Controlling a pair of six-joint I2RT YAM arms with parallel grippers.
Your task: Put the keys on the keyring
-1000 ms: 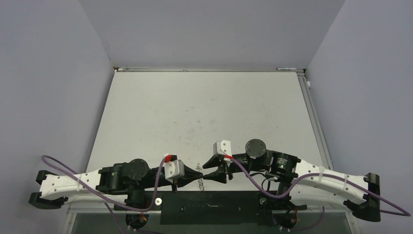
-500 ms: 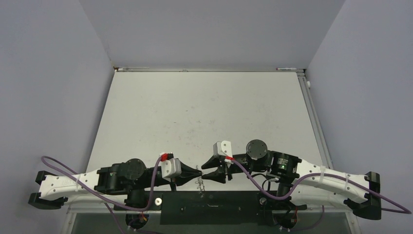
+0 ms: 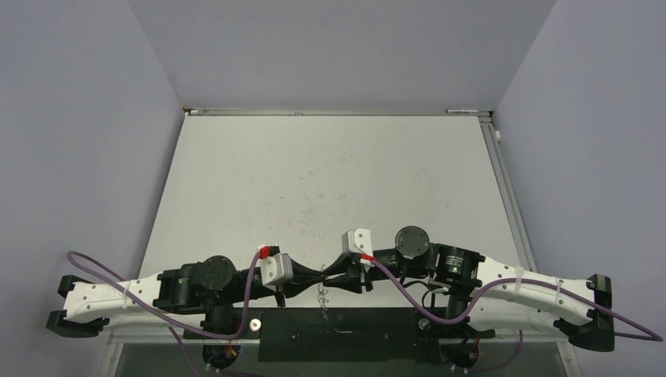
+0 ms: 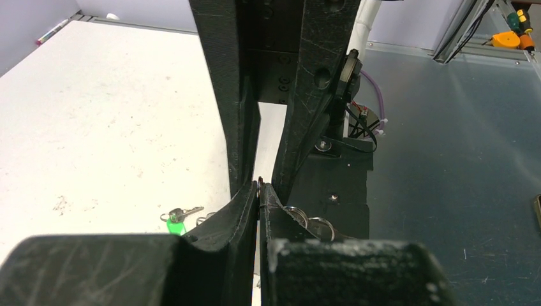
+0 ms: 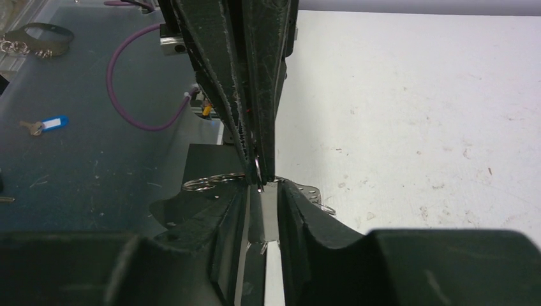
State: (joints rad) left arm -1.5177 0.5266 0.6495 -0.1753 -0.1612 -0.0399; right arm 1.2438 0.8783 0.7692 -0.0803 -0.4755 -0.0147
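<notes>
Two grippers: tip to tip above the near edge of the table [image 4: 96, 115], high up.
Left gripper [image 4: 258, 194]: fingers pressed together, pinching the rim of the keyring [image 3: 320, 294] edge-on. The ring's small loops hang just under the tips.
Right gripper [image 5: 262, 199]: fingers apart with a narrow gap, straddling the left tips and the pinched rim. It grips nothing that I can make out.
Keyring: between both sets of tips and dangling below them. Which part of the rim sits in the pinch is too small to tell.
Green key [image 4: 173, 225]: in neither hand. It lies flat on the table, below the left tips and off to their far side, with a small metal key [image 4: 189, 210] touching it or just beside it.
Step in hand (judged): a second grip on the ring, to steady it or pass it across before the key is fetched.
How to do it well: set the right fingers on the rim beside the left pinch, not on the left fingers. Keep them square to the ring's flat face so it cannot twist out. The left should let go only once the right grip is firm.
Risk: the ring is thin and swings freely, so a skewed squeeze may flip it or drop it off the table edge.
Progress (judged): early, since the key is not yet on the ring.
</notes>
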